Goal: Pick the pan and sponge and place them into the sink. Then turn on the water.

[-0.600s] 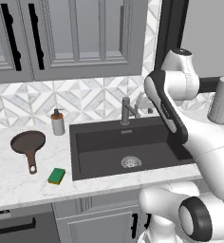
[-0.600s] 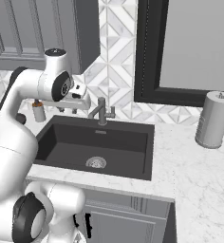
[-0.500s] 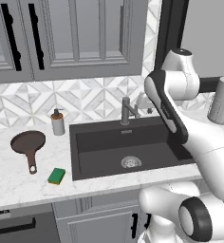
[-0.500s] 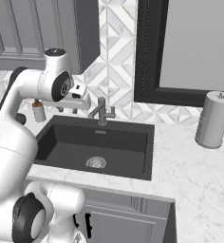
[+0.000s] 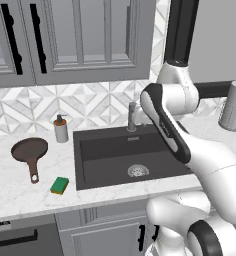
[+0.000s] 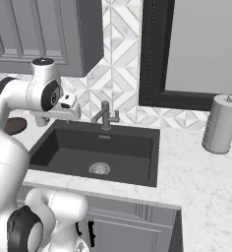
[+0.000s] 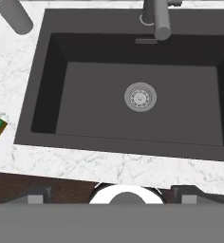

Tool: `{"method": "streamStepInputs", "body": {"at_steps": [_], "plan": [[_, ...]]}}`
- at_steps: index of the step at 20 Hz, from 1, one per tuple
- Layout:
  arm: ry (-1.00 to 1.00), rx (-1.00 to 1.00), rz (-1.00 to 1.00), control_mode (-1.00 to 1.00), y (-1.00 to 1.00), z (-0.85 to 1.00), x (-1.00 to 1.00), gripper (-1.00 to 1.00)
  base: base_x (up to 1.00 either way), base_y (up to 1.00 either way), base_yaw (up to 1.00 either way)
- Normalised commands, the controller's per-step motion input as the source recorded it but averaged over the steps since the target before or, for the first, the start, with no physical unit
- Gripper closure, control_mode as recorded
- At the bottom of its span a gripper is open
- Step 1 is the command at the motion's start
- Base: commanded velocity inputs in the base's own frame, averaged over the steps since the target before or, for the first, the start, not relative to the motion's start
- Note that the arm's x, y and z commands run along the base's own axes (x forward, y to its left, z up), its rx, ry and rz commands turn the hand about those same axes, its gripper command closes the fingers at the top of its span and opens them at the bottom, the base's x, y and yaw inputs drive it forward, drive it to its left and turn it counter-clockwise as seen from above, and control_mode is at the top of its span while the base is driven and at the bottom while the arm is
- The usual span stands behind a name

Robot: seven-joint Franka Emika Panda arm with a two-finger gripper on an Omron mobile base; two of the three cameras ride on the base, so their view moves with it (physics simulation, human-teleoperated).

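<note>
You see almost no change: the arm edges very slightly over the sink, and the pan and sponge lie unmoved on the counter.

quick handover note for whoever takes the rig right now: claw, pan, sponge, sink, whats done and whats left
Claw: open, holding nothing, high over the sink.
Pan: on the counter left of the sink, handle toward the front edge.
Sponge: on the counter near the sink's front left corner, apart from the pan.
Sink: nothing in it; no water visible at the faucet.
Done: nothing yet.
Left: pan and sponge into the sink, then water on.
</note>
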Motion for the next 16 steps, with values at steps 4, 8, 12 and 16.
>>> {"method": "streamStepInputs", "body": {"at_steps": [4, 8, 12, 16], "plan": [[0.10, 0.00, 0.00, -1.00, 0.81, -0.21, -0.01, -1.00, 0.00, 0.00, 0.00], [0.10, 0.01, 0.04, -1.00, 0.77, -0.21, -0.01, -1.00, 0.00, 0.00, 0.00], [0.06, 0.00, 0.11, -1.00, 0.77, -0.21, 0.00, -1.00, 0.00, 0.00, 0.00], [0.04, 0.00, 0.13, -1.00, 0.72, -0.25, -0.02, -1.00, 0.00, 0.00, 0.00]]}}
